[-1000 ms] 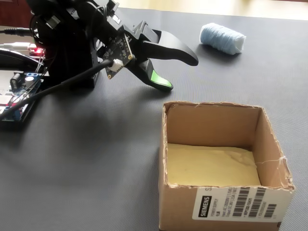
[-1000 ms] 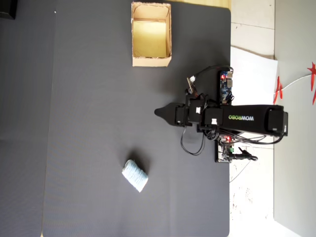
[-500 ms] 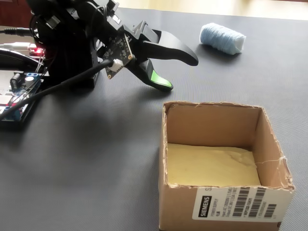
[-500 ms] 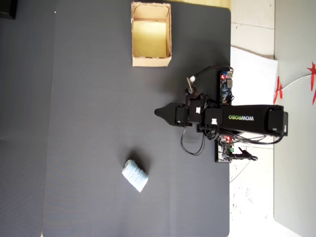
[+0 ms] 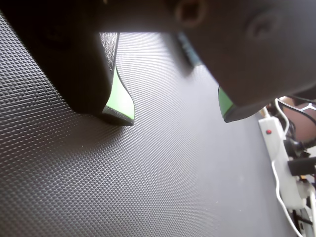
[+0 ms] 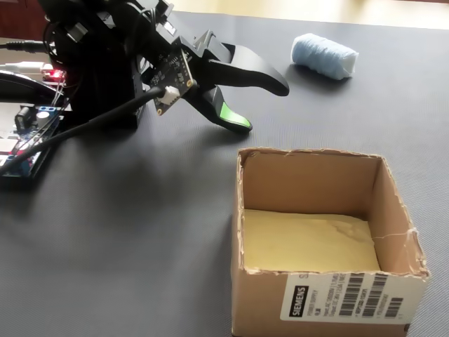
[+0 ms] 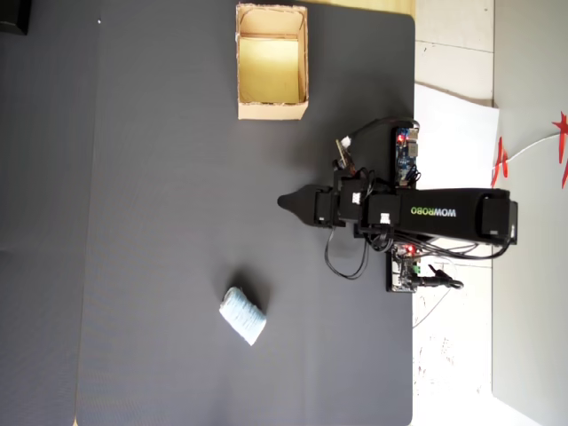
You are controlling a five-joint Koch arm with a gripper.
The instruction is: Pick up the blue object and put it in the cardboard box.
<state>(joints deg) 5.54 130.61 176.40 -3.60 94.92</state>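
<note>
The blue object (image 6: 324, 56) is a pale blue ribbed roll lying on its side on the dark mat, far right in the fixed view and at the lower middle (image 7: 242, 315) in the overhead view. The wrist view shows part of it, at the top behind the right jaw. The cardboard box (image 6: 309, 184) stands open and empty at the front of the fixed view, and at the top (image 7: 272, 110) in the overhead view. My gripper (image 6: 263, 107) hovers low over the mat between the two, open, its green-padded jaws spread with nothing between them (image 5: 176, 116). From above only its tip (image 7: 286, 202) shows.
The arm's base and circuit boards (image 6: 28, 133) with cables sit at the mat's edge (image 7: 404, 155). A white power strip (image 5: 276, 153) with plugs lies beyond the mat at the wrist view's right. Textured dark mat (image 7: 160, 222) spreads around the gripper.
</note>
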